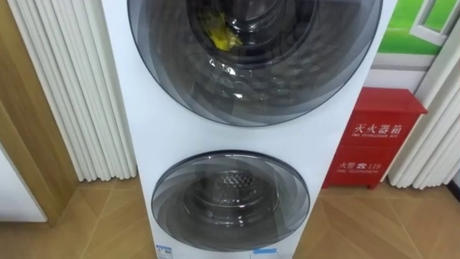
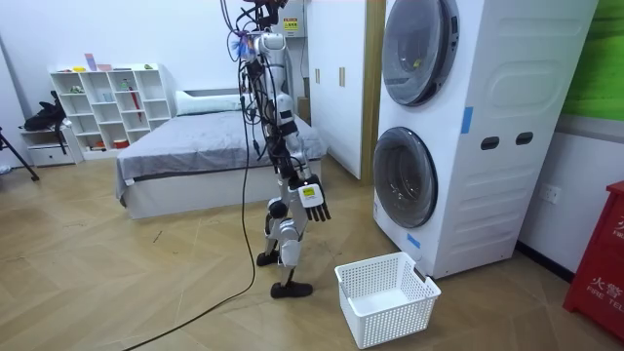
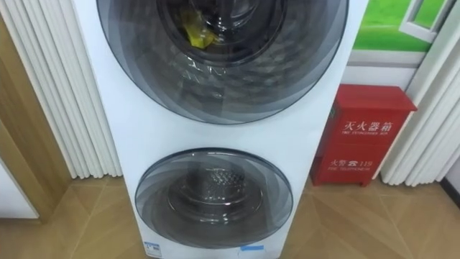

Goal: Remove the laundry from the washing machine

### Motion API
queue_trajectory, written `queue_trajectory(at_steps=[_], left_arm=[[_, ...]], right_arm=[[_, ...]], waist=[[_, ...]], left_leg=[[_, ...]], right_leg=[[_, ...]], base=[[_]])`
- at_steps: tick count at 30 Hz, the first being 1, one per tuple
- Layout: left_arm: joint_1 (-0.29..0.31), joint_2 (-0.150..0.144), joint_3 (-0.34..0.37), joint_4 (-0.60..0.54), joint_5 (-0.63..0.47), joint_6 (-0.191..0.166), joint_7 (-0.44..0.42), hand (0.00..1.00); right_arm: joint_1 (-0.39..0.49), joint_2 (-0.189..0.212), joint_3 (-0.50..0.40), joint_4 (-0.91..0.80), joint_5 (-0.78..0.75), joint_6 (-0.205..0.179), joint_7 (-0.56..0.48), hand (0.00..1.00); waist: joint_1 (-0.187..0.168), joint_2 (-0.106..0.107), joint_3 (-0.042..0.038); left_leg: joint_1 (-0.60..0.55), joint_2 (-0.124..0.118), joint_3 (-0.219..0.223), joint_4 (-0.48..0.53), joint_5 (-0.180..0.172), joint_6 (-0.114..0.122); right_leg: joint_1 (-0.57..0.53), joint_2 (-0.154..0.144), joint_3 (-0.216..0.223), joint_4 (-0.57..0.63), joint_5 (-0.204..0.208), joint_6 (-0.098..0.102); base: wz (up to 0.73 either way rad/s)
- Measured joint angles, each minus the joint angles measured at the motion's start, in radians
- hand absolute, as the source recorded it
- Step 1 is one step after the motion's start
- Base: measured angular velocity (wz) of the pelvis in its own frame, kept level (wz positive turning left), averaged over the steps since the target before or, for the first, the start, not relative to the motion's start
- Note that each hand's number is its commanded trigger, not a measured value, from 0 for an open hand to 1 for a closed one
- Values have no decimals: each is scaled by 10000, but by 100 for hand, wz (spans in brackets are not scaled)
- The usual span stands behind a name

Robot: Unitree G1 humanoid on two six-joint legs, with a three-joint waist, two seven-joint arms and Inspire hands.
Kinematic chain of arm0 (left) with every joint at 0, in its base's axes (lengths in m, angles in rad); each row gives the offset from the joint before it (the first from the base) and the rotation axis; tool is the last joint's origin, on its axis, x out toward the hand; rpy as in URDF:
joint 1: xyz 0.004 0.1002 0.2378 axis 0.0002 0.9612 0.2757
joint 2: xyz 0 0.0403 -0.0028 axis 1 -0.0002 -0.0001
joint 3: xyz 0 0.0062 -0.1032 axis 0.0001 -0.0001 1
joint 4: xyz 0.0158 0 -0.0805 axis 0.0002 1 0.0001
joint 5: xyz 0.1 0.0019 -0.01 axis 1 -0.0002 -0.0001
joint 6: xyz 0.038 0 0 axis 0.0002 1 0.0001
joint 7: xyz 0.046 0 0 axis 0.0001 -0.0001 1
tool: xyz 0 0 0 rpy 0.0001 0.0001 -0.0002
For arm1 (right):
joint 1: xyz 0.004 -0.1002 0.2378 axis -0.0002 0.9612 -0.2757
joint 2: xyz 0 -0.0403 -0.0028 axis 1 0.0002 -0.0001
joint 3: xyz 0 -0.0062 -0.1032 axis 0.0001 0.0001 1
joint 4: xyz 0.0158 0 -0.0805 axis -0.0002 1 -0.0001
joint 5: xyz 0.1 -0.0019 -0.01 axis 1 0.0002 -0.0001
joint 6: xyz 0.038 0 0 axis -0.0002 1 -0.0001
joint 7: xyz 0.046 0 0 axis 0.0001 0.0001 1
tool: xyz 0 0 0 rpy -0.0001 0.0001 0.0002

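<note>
A white stacked washing machine [image 2: 487,117] stands in front of me. Its upper round door [image 1: 251,65] is closed, and a yellow piece of clothing [image 1: 223,36] shows through the glass inside the drum. The lower door [image 1: 230,201] is closed too, and its drum looks bare. In the room view I stand upright about a step from the machine, facing it. My right hand [image 2: 314,202] hangs at my side with its fingers relaxed and holds nothing.
A white laundry basket [image 2: 385,292] sits on the wood floor between me and the machine. A red fire box [image 1: 374,140] stands right of the machine and white curtains [image 1: 72,86] hang at its left. A bed [image 2: 195,146] lies behind me.
</note>
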Motion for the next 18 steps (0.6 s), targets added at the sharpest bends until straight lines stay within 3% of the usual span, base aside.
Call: queue_trajectory(at_steps=[4,7,10,13,18], left_arm=[[-65,69,22,2,-132,-8,-182,0],[-215,116,262,-5,-71,-173,-259,0],[-245,278,258,-81,-73,-226,-261,0],[-344,448,257,-85,-74,-207,-279,0],[-388,512,210,-124,-75,-17,-472,0]], right_arm=[[-195,-138,-211,-903,80,88,-154,0],[-921,-285,-1038,-1736,-168,152,-397,0],[-1551,-626,-1422,-3423,-156,82,-538,0],[-2258,-883,-2060,-4233,-115,88,-769,0],[-4006,-1615,-2070,-4769,-117,89,-1461,0]], waist=[[-63,-63,24],[-115,-211,52],[-208,-160,83],[-151,-313,49],[-53,-392,-15]], left_leg=[[12,-4,3,28,0,0],[26,-10,12,54,0,0],[21,-12,12,62,3,2],[-19,-11,-7,70,4,0],[-149,33,41,68,5,0]], right_leg=[[27,-9,6,33,1,-2],[-74,-23,10,113,2,-3],[-141,-19,31,157,1,-7],[-165,-18,1,160,0,-8],[-334,4,26,355,25,-40]], base=[[0],[-1],[-1],[3],[-4]])
